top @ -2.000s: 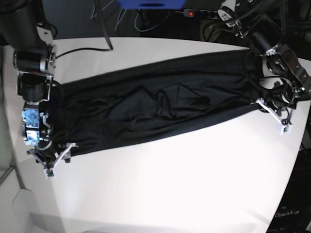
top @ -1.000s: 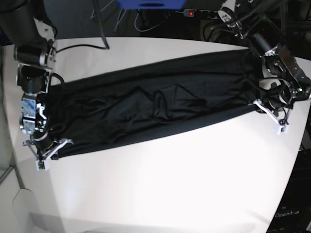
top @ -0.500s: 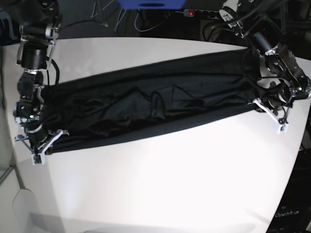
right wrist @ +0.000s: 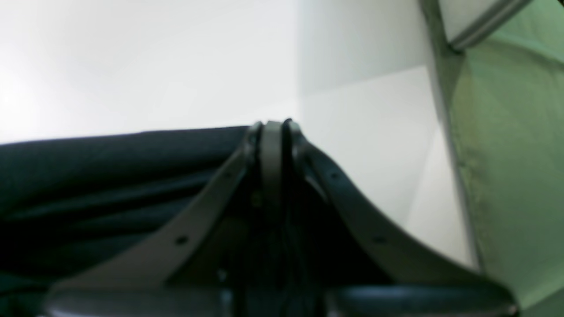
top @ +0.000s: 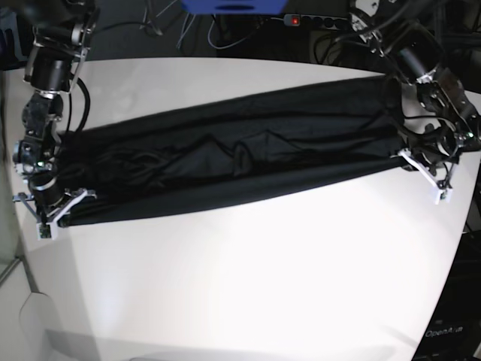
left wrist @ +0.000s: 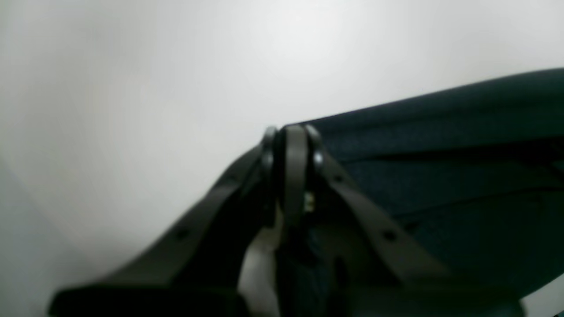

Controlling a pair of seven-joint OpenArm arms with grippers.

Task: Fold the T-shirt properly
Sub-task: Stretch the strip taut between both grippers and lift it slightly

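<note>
The black T-shirt (top: 225, 154) lies pulled out into a long, narrow band across the white table (top: 248, 271), with wrinkles near its middle. My left gripper (top: 412, 161), at the right end of the base view, is shut on that end's hem. In the left wrist view the left gripper (left wrist: 291, 136) pinches the T-shirt (left wrist: 440, 154) right at the fabric's edge. My right gripper (top: 65, 213), at the left end of the base view, is shut on the other end. The right wrist view shows the right gripper (right wrist: 271, 130) clamped on the T-shirt (right wrist: 110, 171).
The table's left edge lies close to the right gripper, with a pale green surface (right wrist: 506, 176) beyond it. Cables and a power strip (top: 308, 21) lie behind the table's far edge. The dark floor (top: 458, 316) shows past the table's right rim.
The right gripper has moved toward the table's left edge and slightly back, drawing the T-shirt longer and tauter. The left gripper has barely shifted. The left stays shut on the fabric, and the right has closed on it.
</note>
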